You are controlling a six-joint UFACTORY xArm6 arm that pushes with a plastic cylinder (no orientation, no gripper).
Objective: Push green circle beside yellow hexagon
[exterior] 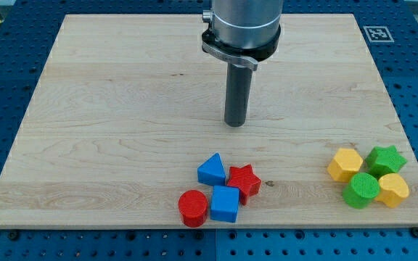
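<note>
The green circle (361, 189) lies near the board's bottom right corner. It touches the yellow hexagon (345, 164) on its upper left. My tip (235, 124) rests on the board at the view's middle, well up and to the left of both blocks and touching no block.
A green star (385, 159) and a second yellow block (393, 190) crowd the green circle on the right. A blue triangle (211, 170), red star (243, 180), blue cube (225, 204) and red circle (193, 208) cluster at bottom centre. The board's right edge (412, 152) is close.
</note>
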